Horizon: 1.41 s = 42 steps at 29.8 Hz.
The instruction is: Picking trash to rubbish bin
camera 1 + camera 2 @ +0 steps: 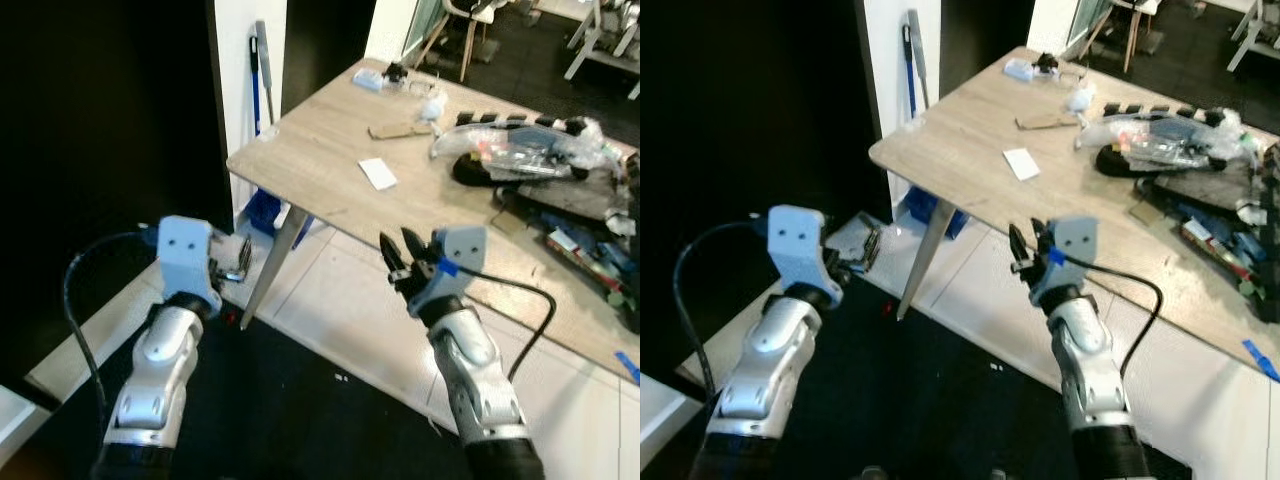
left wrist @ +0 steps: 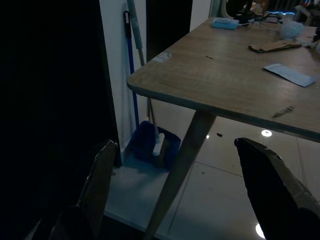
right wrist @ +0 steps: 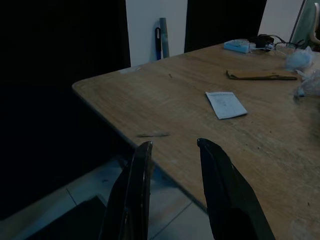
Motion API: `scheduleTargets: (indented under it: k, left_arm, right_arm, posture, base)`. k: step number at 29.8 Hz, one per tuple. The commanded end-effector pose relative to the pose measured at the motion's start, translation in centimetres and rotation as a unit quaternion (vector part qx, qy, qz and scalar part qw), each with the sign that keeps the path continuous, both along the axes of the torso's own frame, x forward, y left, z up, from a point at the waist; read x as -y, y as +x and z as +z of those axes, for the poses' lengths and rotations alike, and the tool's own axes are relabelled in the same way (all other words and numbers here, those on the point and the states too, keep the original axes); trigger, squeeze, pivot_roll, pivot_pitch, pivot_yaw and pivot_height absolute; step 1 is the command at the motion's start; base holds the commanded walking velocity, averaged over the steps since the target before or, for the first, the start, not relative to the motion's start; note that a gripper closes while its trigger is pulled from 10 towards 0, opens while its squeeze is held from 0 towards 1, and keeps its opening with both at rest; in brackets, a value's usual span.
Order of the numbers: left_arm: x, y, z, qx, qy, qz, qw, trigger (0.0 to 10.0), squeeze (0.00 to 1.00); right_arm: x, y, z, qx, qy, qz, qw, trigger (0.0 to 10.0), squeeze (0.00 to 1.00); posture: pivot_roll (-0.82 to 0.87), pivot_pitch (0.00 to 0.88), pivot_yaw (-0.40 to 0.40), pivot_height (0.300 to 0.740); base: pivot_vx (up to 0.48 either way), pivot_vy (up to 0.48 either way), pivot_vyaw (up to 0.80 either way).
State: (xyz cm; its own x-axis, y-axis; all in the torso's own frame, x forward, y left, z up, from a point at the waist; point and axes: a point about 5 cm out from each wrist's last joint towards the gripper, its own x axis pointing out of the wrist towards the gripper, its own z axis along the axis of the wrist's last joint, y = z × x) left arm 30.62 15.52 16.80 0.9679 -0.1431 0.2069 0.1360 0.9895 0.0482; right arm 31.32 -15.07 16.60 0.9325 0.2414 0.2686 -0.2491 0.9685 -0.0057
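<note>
A white slip of paper lies flat on the wooden table, and it also appears in the right wrist view. Farther back are a brown cardboard scrap and a crumpled white tissue. My right gripper is raised in front of the table's near edge, open with nothing between its fingers. My left gripper is raised a little above table height, wide open and empty, its fingers pointing toward the table corner.
A blue dustpan with a long-handled broom leans against the white wall under the table's corner. Plastic bags and dark gear crowd the table's right side. A blue pack and cables sit at its far end. Chairs stand beyond.
</note>
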Motion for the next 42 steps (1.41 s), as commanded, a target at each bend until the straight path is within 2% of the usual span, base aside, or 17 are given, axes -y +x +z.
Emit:
scheduleTargets:
  k: [1, 6, 10, 16, 23, 28, 42]
  left_arm:
    - [0.2, 0.2, -0.4, -0.007, -0.006, -0.004, 1.000, 10.0, 0.00]
    - [0.0, 0.9, -0.5, -0.012, -0.012, -0.021, 1.000, 10.0, 0.00]
    - [-0.5, 1.7, 0.1, -0.007, -0.010, -0.036, 0.999, 10.0, 0.00]
    - [-0.5, 2.0, 0.7, 0.002, -0.004, -0.039, 0.999, 10.0, 0.00]
    - [-0.3, 1.8, 0.4, 0.004, -0.010, -0.036, 0.999, 10.0, 0.00]
    - [-0.6, 1.5, 0.0, 0.000, -0.015, -0.026, 1.000, 10.0, 0.00]
    - [-1.3, 1.1, -0.5, -0.005, -0.016, -0.001, 1.000, 10.0, 0.00]
  right_arm:
    - [0.6, -0.2, -0.4, -0.005, -0.005, -0.011, 1.000, 10.0, 0.00]
    - [0.4, -0.1, -0.5, -0.011, -0.007, -0.007, 1.000, 10.0, 0.00]
    - [0.4, 0.1, -0.5, -0.012, -0.007, -0.005, 1.000, 10.0, 0.00]
    - [0.4, 0.1, -0.7, -0.015, -0.007, -0.004, 1.000, 10.0, 0.00]
    - [0.5, -0.1, -0.9, -0.022, 0.001, -0.009, 1.000, 10.0, 0.00]
    - [0.6, -0.3, -1.2, -0.026, -0.002, -0.010, 1.000, 10.0, 0.00]
    - [0.3, -0.3, -1.3, -0.027, -0.003, -0.005, 1.000, 10.0, 0.00]
  posture:
    - [0.01, 0.151, -0.065, 0.740]
    - [0.01, 0.145, -0.078, 0.740]
    - [0.01, 0.135, -0.087, 0.740]
    - [0.01, 0.127, -0.084, 0.740]
    - [0.00, 0.121, -0.081, 0.740]
    - [0.00, 0.119, -0.079, 0.740]
    - [0.00, 0.126, -0.081, 0.740]
  base:
    - [0.270, 0.000, 0.00]
    - [0.269, 0.000, 0.00]
    - [0.270, 0.000, 0.00]
    - [0.269, 0.000, 0.00]
    - [0.269, 0.000, 0.00]
    - [0.270, 0.000, -0.69]
    - [0.269, 0.000, 0.00]
